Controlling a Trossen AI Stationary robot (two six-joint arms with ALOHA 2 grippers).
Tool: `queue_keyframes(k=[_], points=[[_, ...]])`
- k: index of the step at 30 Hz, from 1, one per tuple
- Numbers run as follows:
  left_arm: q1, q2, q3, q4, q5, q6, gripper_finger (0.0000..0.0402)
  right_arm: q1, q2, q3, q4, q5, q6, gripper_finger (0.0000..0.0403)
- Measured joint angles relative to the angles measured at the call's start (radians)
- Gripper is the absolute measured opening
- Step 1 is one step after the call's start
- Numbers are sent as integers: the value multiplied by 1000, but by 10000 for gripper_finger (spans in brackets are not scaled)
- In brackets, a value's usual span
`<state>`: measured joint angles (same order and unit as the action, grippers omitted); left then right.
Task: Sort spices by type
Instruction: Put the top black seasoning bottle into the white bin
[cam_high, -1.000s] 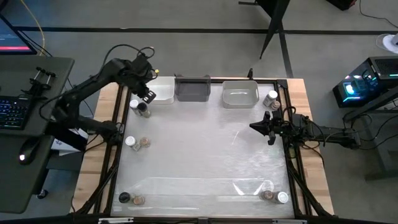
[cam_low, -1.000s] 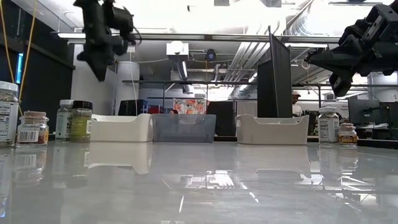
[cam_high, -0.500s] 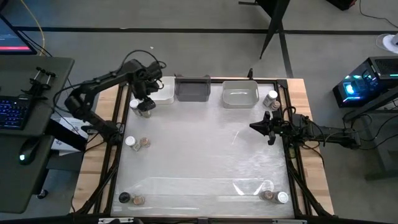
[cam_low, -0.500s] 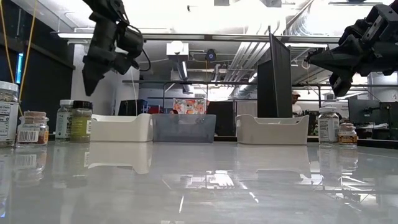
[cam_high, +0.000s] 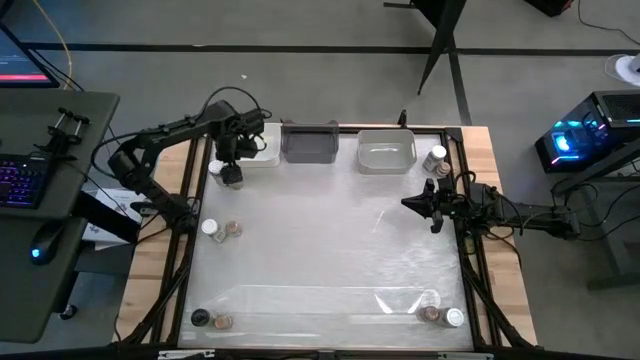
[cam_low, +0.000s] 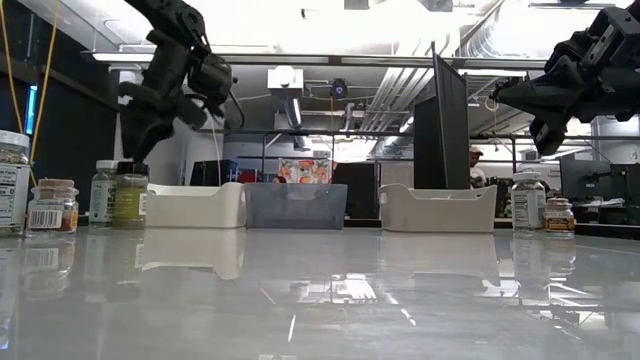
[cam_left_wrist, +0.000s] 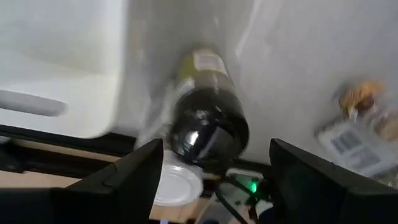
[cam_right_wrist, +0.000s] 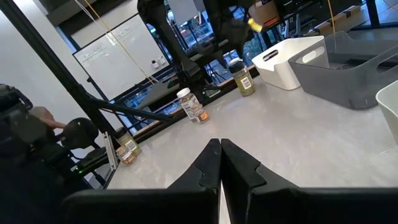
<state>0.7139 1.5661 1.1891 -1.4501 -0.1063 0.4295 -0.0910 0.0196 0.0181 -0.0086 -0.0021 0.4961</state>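
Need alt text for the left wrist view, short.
The left gripper, fingers open, hangs above a dark-capped spice jar on the white table, beside a white bin. A white-capped jar stands next to it; another jar blurs in the distance.

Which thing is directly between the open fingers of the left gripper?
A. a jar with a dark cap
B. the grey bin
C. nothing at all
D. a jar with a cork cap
A: in the left wrist view the dark-capped jar stands between the fingers of the open left gripper, beside the white bin.

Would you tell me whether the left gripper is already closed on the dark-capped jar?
No, the left gripper is open, its fingers apart either side of the dark-capped jar.
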Motion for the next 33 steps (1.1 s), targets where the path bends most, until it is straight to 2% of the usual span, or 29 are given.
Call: queue_keyframes(k=[3,9,16,19,22,24,29,33], points=[[-30,-1,-49,-12,-25,17,282,0,0,0,0,0,0,0],[-74,0,-114,83,-61,-3,282,0,0,0,0,0,0,0],[-101,0,-128,90,-64,-6,280,0,0,0,0,0,0,0],[-107,0,-128,85,-65,-10,253,0,0,0,0,0,0,0],[-111,-2,-126,60,-65,-17,196,0,0,0,0,0,0,0],[-113,-8,-113,34,-62,-21,161,0,0,0,0,0,0,0],[-113,-31,-17,-41,-6,-57,162,0,0,0,0,0,0,0],[-112,-71,144,-54,-4,-91,162,0,0,0,0,0,0,0]])
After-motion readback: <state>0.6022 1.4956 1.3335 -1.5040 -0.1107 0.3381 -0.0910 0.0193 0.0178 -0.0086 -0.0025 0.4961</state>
